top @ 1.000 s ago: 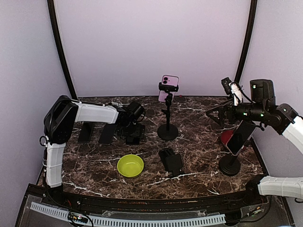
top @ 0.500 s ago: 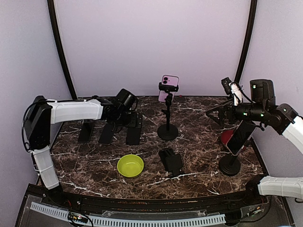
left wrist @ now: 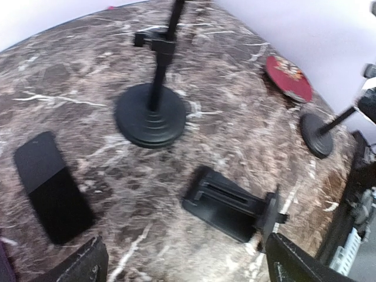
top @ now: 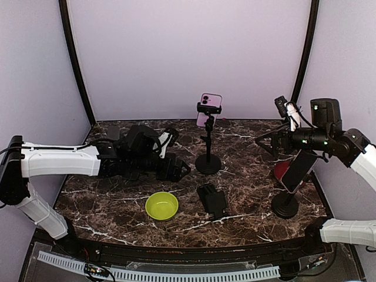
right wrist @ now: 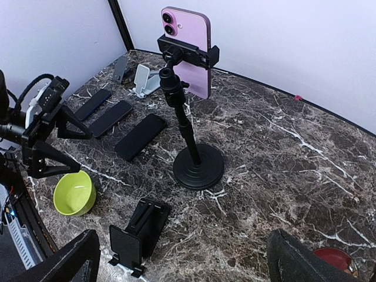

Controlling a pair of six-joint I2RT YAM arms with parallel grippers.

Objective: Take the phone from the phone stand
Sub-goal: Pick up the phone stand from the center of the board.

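Since the last frame the left arm (top: 70,161) has swung off the flat phones (right wrist: 110,119), now raised and reaching toward centre; right arm (top: 329,138) unchanged. Approach step. Left jaws spread, empty; right jaws spread, empty too. Phone (top: 210,106) sits upright in the clamp (right wrist: 188,54) atop the stand (top: 208,160), above and ahead of left jaws; base (left wrist: 151,117) just ahead of them. Next: raise to clamp height, pinch phone edges, pull free. Phone is a glossy pink slab, probably slippery. Stand is matte black with a thin pole and disc base, likely tippy. Marbled table (top: 247,194).
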